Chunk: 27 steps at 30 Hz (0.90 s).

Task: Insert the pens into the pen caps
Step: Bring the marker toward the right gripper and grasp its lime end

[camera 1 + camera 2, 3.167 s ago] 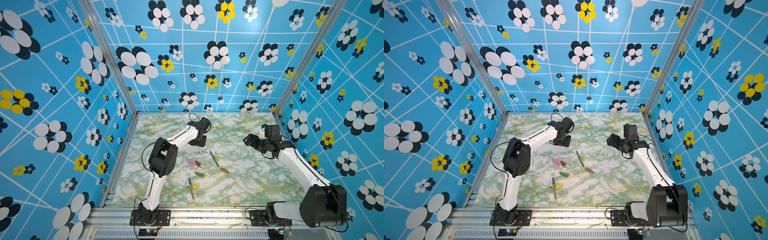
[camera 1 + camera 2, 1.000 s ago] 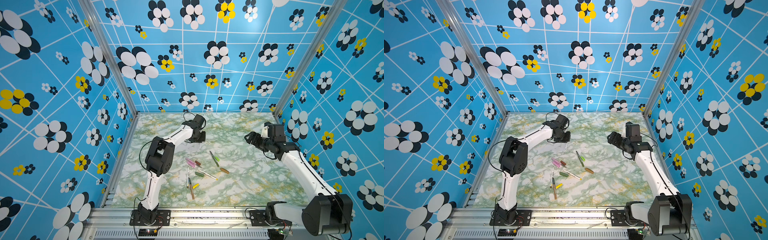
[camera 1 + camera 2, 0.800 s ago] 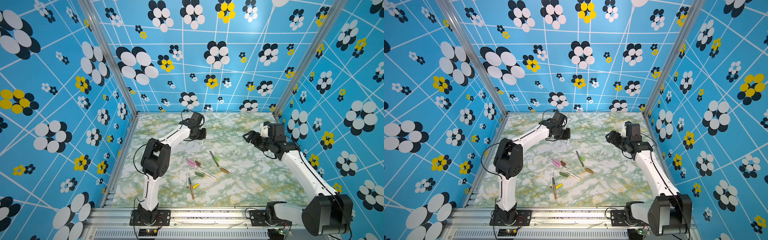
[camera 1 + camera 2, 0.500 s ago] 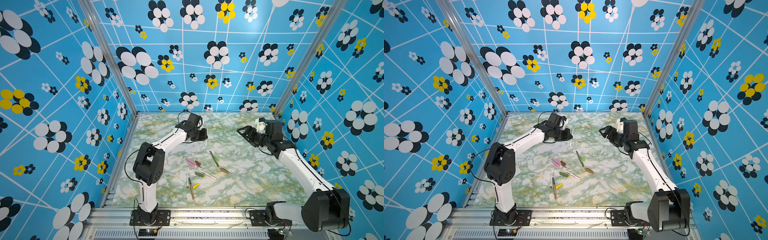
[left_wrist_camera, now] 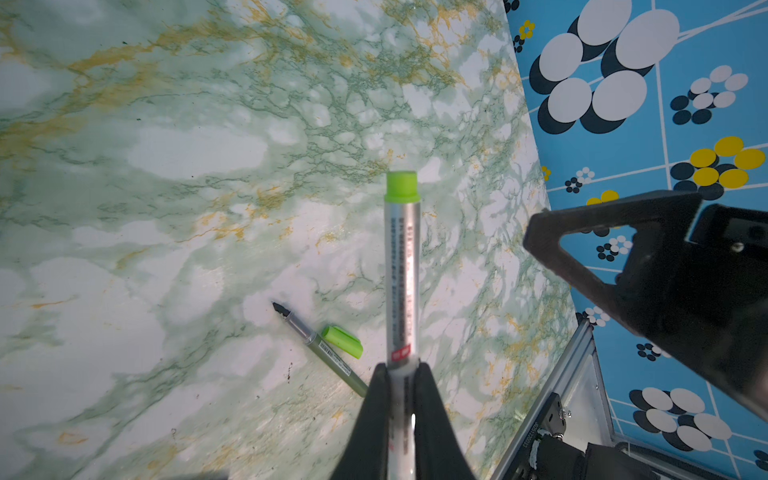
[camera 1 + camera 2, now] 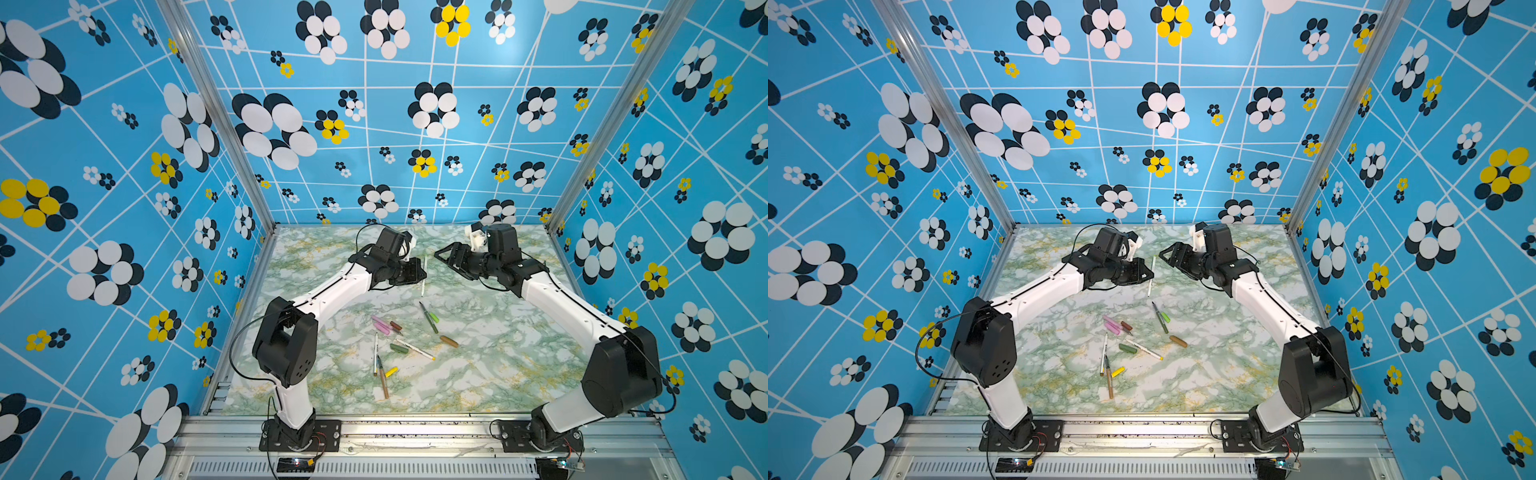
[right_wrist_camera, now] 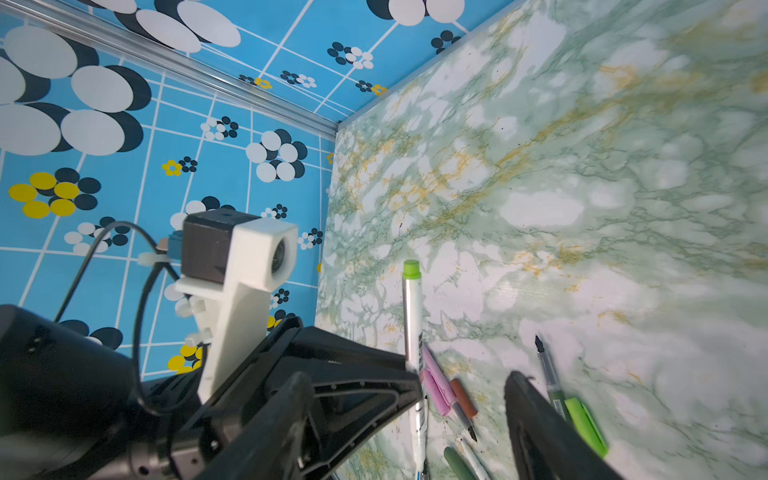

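Here the table (image 6: 498,365) carries a loose scatter of pens (image 6: 415,351) and caps (image 6: 449,341), well apart from both jaws, towards the arm bases. The left gripper (image 5: 401,370) is clenched on a white pen (image 5: 401,270), green end outward, nib end sticking out below its fingers. The right gripper (image 6: 439,254) stands spread just beside that pen, grasping nothing; whether they touch is hard to make out.

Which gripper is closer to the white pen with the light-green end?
Left. The left gripper is shut on the white pen with the light-green end; the right gripper hangs open beside it, not touching.
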Available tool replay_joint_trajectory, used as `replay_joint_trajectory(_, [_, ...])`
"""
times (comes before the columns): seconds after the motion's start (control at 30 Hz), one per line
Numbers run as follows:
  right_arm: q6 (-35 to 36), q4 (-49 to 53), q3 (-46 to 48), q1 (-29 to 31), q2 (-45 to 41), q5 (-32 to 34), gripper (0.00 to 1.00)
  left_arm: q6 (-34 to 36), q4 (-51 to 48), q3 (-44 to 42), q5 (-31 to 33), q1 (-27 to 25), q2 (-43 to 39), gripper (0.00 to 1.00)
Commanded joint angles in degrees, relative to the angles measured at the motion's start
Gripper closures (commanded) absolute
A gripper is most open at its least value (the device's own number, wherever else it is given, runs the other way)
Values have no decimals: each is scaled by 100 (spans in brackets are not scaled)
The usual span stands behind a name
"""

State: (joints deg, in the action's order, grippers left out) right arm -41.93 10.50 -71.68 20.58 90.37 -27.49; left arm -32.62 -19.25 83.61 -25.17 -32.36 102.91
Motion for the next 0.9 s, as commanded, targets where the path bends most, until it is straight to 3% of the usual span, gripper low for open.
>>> replay_joint_trajectory(0.0, [205,117,-222,85,176,105,26,-48,19,-65,-102,-33,-261,100])
replay_joint_trajectory(0.5, [388,221,-537,271,665,24,35,-43,-71,15,-137,-139,-227,100])
replay_joint_trajectory(0.87, [341,224,-711,315,938,-77,52,-50,-88,91,-111,-188,-185,100])
